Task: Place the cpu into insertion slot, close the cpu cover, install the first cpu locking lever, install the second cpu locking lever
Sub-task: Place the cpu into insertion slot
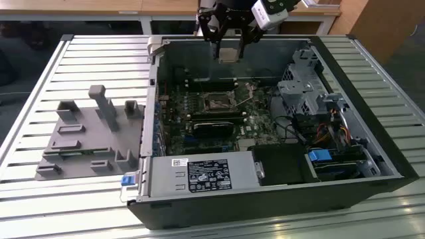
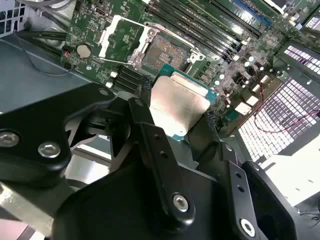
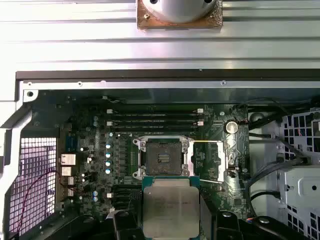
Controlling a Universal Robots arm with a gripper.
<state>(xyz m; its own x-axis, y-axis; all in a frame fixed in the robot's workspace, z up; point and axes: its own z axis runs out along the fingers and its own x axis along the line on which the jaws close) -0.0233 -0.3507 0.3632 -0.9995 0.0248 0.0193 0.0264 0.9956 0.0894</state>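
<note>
— Jaws first: what do they do?
— They are closed on the cpu (image 3: 168,207), one jaw on each of two opposite edges, so the pale metal top is free and level. I think a grip at the edges keeps the underside untouched.
— And where is the chip?
— In the air, inside the open computer case (image 1: 265,206), above the board and not touching it. In the exterior view it hangs at about twelve o'clock from the insertion slot (image 1: 217,103), near the far wall.
— Is the slot ready?
— It looks empty; in the first wrist view its dark field is bare. The cpu cover (image 3: 221,161) is swung open and lies beside the slot, at about three o'clock from it in the exterior view, so nothing blocks the way down.
— And around it?
— Memory slots (image 3: 152,119) run at twelve o'clock from the socket. The case lies on its side on the slatted surface (image 1: 99,55), probably so that the board faces up. A grey fixture (image 1: 86,139) rests at nine o'clock from the case.
</note>
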